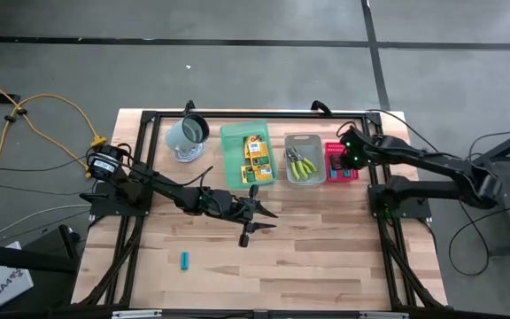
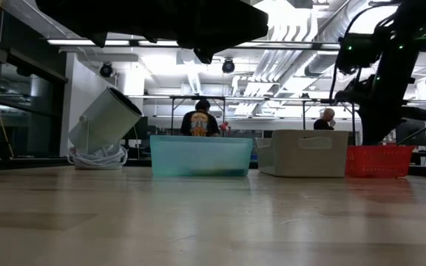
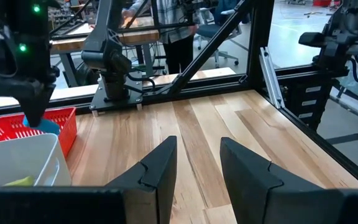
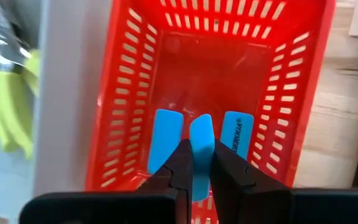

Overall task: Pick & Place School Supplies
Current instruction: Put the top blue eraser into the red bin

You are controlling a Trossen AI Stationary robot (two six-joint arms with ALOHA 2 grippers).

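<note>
Right wrist view: red tray (image 4: 135, 74) holds two cyan pieces (image 4: 165, 140).

Grey concrete floor (image 1: 237, 22) is stretching all around the table, dark seams crossing it toward twelve o'clock. A yellow cable (image 1: 25, 115) is trailing across it out at nine o'clock. Across the room, bright ceiling lights (image 2: 287, 11) are glaring off pale ducts (image 2: 309, 33). Two people (image 2: 200, 118) are sitting at distant workbenches (image 2: 272, 100), backs turned. Dark windows (image 2: 9, 103) are lining the wall at nine o'clock in the low view.
</note>
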